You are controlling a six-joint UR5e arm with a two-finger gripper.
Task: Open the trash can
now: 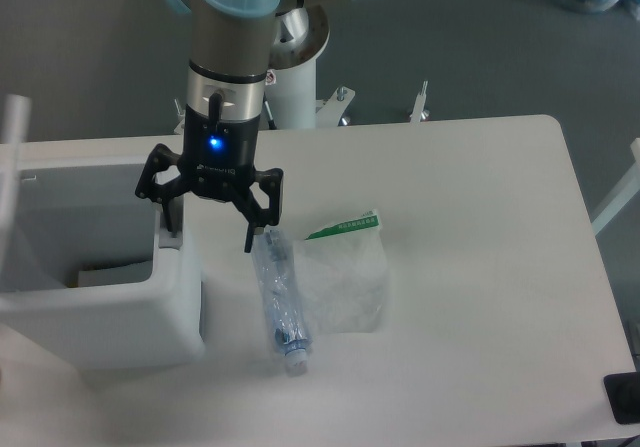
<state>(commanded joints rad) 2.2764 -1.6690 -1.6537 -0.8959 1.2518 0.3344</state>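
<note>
You won't make out any wording — the green strip [343, 226] on the clear bag [343, 282], just right of the gripper [212, 224], carries print too small to read.

white table [480, 297], grey floor [470, 37], white table legs [612, 202]

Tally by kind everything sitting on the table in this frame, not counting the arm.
Trash can (white, its inside visible from above): 1
Clear plastic bottle, lying on its side: 1
Clear plastic packet with green-and-white label: 1
Total: 3
The gripper hangs open over the bin's right wall, holding nothing.
</note>
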